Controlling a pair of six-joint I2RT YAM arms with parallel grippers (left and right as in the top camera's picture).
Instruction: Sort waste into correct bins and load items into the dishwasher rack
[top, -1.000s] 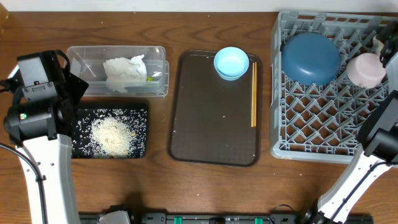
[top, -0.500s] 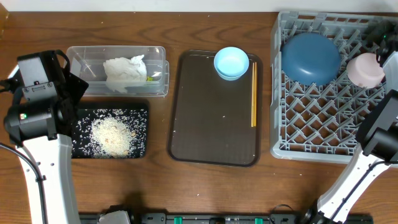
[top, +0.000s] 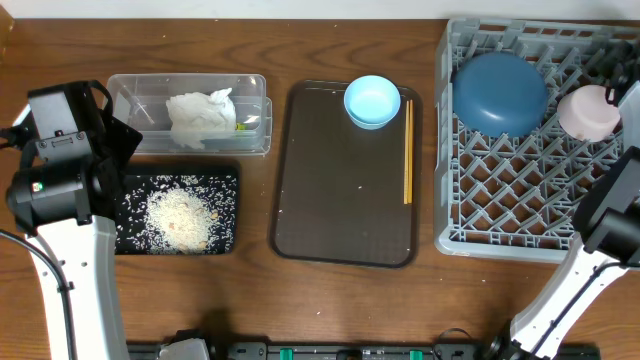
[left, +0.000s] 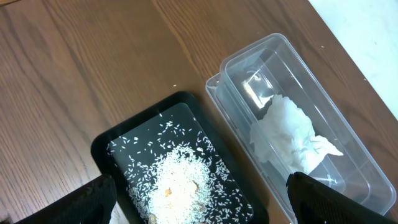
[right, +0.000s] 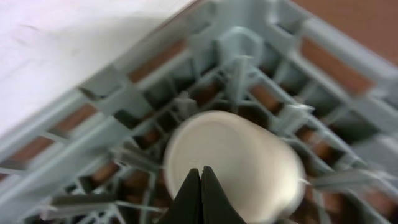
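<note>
Your left hand (left: 200, 186) hangs wide open above the shallow black tray (top: 228, 195) of white rice grains (top: 180, 218). The crumpled white napkin (top: 200, 118) lies in the clear plastic tub (top: 130, 95). Your right hand (right: 200, 177) is closed on nothing over the upturned small white-pinkish bowl (top: 588, 112) in the grey lattice dishwasher rack (top: 520, 200), beside the large dark-blue bowl (top: 500, 93). The small light-blue bowl (top: 372, 101) and wooden chopsticks (top: 408, 150) lie on the dark brown serving tray (top: 340, 200).

Wood-grain brown table (top: 330, 310), glossy clear plastic rectangular tub (top: 252, 81), soft crumpled white paper napkin (top: 200, 118), matt shallow black rectangular tray (top: 130, 192), smooth thin wooden chopsticks (top: 408, 150), and matt grey plastic lattice rack (top: 500, 205).
</note>
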